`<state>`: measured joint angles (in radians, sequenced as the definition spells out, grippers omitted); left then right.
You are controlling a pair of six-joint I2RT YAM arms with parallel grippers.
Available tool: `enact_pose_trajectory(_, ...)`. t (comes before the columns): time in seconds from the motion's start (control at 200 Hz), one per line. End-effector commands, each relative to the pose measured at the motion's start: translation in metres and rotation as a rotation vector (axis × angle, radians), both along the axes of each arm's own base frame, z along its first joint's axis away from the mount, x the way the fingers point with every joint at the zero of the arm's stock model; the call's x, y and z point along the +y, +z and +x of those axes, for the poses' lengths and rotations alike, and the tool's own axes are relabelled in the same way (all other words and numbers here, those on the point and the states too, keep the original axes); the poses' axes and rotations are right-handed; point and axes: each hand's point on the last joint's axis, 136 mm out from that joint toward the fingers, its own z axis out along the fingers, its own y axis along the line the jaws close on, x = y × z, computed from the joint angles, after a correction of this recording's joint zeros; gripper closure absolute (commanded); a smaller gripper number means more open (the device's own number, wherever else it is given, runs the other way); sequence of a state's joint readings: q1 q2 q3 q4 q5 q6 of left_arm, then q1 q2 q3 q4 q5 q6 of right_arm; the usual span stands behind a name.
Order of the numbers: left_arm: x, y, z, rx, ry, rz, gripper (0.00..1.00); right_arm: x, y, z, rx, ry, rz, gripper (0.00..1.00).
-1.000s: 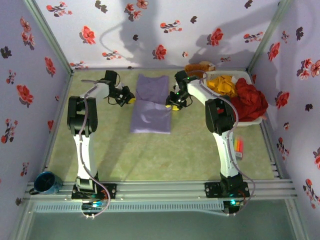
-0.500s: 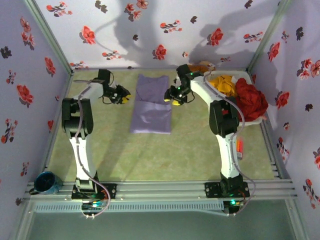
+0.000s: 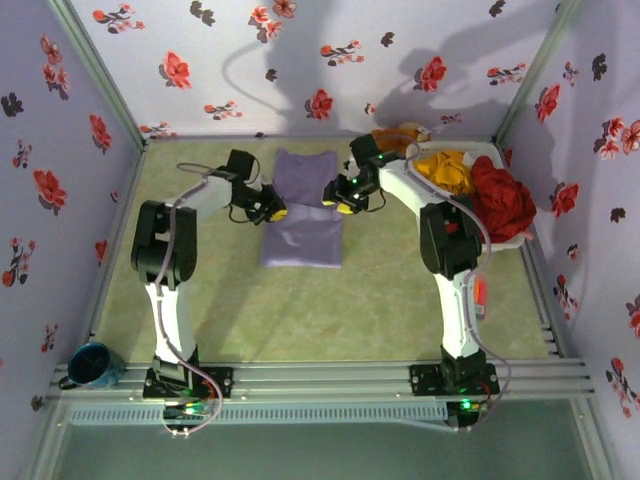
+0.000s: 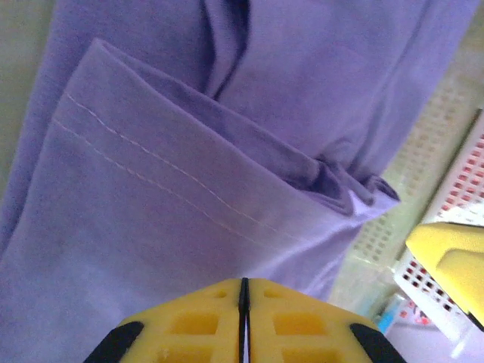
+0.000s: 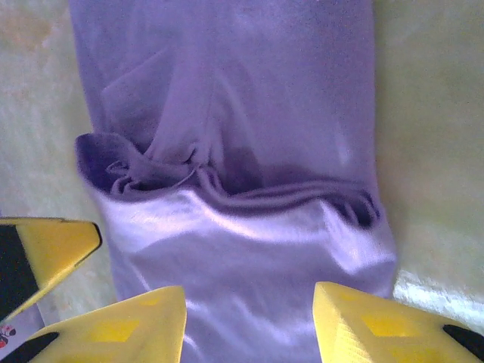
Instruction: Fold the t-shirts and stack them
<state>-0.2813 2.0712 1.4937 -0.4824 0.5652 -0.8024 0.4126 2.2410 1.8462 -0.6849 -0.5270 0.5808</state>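
Observation:
The lavender-purple t-shirt (image 3: 302, 212) lies partly folded on the green table at the back centre. My left gripper (image 3: 272, 212) is at its left edge, its yellow fingers (image 4: 197, 321) pressed together just above the cloth (image 4: 189, 174), with nothing seen between them. At the shirt's right edge my right gripper (image 3: 343, 205) stands open, its fingertips (image 5: 355, 314) spread over the smooth folded layer (image 5: 249, 249) without pinching it. An orange-yellow t-shirt (image 3: 446, 168) and a red t-shirt (image 3: 502, 202) are heaped in the white basket (image 3: 500, 243) at the right.
A brown plush toy (image 3: 397, 134) lies behind the basket by the back wall. A blue mug (image 3: 90, 365) stands at the near left corner. A small orange object (image 3: 478, 294) lies near the right arm. Flowered walls close in the table on three sides.
My left gripper has swung right and nearer, from beside the shirt to its left edge. The right gripper shifted slightly left over the shirt. The shirt itself looks the same.

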Motion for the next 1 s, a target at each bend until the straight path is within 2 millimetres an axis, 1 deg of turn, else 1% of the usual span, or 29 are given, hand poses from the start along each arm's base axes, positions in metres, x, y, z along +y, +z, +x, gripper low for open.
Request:
enact_pose_trajectory(0.0,0.028,-0.036,0.002,0.041,0.054,0.095,0.89,0.008,-0.020,0.012,0.031,-0.009,0.026,0.51)
enact_pose_trajectory(0.05,0.037,-0.046,-0.002,0.074,0.083,0.102,0.89,0.008,-0.025,0.013,0.042,-0.010,0.019,0.51)
enact_pose_trajectory(0.115,0.046,-0.055,-0.005,0.090,0.136,0.067,0.89,0.006,-0.034,0.014,0.055,-0.015,0.008,0.51)
enact_pose_trajectory(0.175,0.049,-0.057,-0.005,0.088,0.160,0.035,0.89,0.004,-0.040,0.014,0.069,-0.014,0.003,0.51)
enact_pose_trajectory(0.235,0.049,-0.058,-0.007,0.090,0.150,0.030,0.89,0.002,-0.040,0.013,0.071,-0.007,-0.010,0.51)
enact_pose_trajectory(0.305,0.046,-0.054,-0.007,0.086,0.134,0.009,0.89,0.002,-0.030,0.011,0.055,0.003,-0.015,0.51)
enact_pose_trajectory(0.345,0.044,-0.050,-0.007,0.080,0.132,-0.002,0.89,0.002,-0.018,0.009,0.028,0.010,-0.020,0.51)
enact_pose_trajectory(0.44,0.040,-0.034,-0.004,0.042,0.130,-0.041,0.88,0.001,0.009,0.004,-0.022,0.017,-0.020,0.51)
enact_pose_trajectory(0.53,0.036,-0.017,-0.004,0.005,0.123,-0.059,0.87,0.004,0.022,-0.008,-0.037,0.018,-0.023,0.52)
enact_pose_trajectory(0.56,0.035,-0.012,-0.004,-0.006,0.117,-0.059,0.86,0.006,0.024,-0.011,-0.040,0.017,-0.028,0.54)
enact_pose_trajectory(0.605,0.035,-0.010,-0.004,-0.012,0.109,-0.052,0.86,0.008,0.024,-0.017,-0.036,0.010,-0.040,0.63)
enact_pose_trajectory(0.675,0.034,-0.016,-0.007,0.009,0.098,-0.037,0.87,0.018,0.019,-0.025,-0.019,0.015,-0.033,0.74)
enact_pose_trajectory(0.735,0.035,-0.025,-0.012,0.031,0.092,-0.031,0.89,0.027,0.009,-0.030,-0.002,0.024,-0.036,0.80)
enact_pose_trajectory(0.83,0.035,-0.036,-0.021,0.055,0.089,-0.025,0.91,0.035,-0.011,-0.039,0.035,0.030,-0.049,0.86)
enact_pose_trajectory(0.925,0.035,-0.040,-0.031,0.068,0.076,-0.018,0.91,0.038,-0.028,-0.050,0.075,0.022,-0.069,0.88)
enact_pose_trajectory(0.995,0.036,-0.043,-0.038,0.076,0.068,-0.012,0.91,0.035,-0.037,-0.060,0.100,0.016,-0.099,0.88)
